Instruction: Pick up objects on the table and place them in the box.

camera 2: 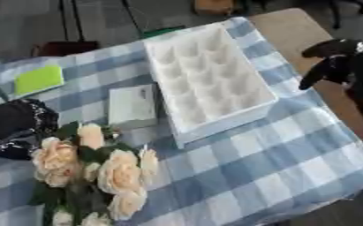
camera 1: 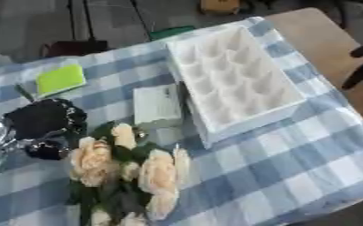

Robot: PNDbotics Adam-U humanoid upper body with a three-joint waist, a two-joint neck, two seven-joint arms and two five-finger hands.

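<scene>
Flowers (camera 1: 130,172) just beside left hand (camera 1: 41,119), grip unclear; right hand (camera 2: 342,62) curled, empty.

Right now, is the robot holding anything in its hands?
The left hand is down on the flower bunch, at its leafy left end; whether its fingers grip it cannot be told. The right hand holds nothing, off beside the white box.

head stereo pair, looking down, close, sharing white box (camera 1: 234,79)
</scene>
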